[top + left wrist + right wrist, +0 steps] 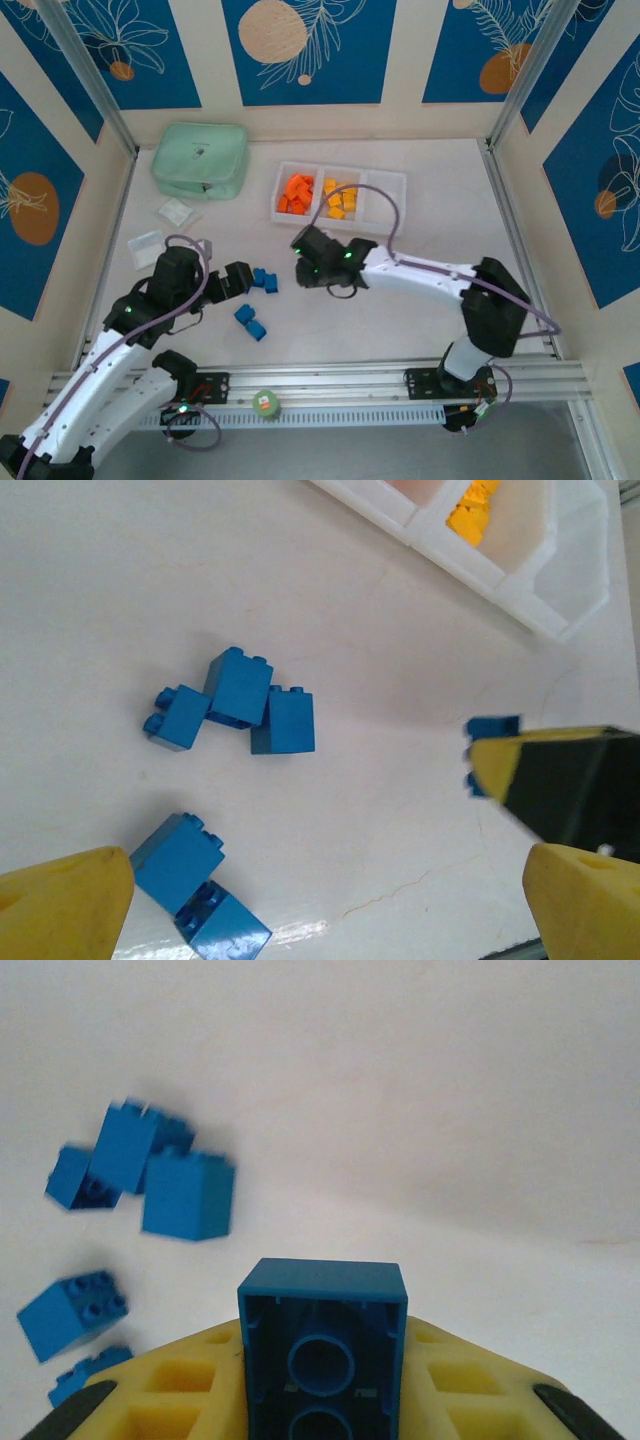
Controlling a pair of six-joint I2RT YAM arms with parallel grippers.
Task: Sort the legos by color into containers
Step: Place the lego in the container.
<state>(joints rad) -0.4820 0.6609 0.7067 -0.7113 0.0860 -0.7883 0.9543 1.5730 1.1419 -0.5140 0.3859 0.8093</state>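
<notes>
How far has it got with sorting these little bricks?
Orange bricks and yellow bricks already sit in two compartments of the white tray. The right jaws hold one blue brick. Five more blue bricks lie on the table, and the tray's third compartment looks empty.

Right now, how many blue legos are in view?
6 blue legos: three clustered on the table, two together nearby, and one held in the right gripper. Others may be hidden.
</notes>
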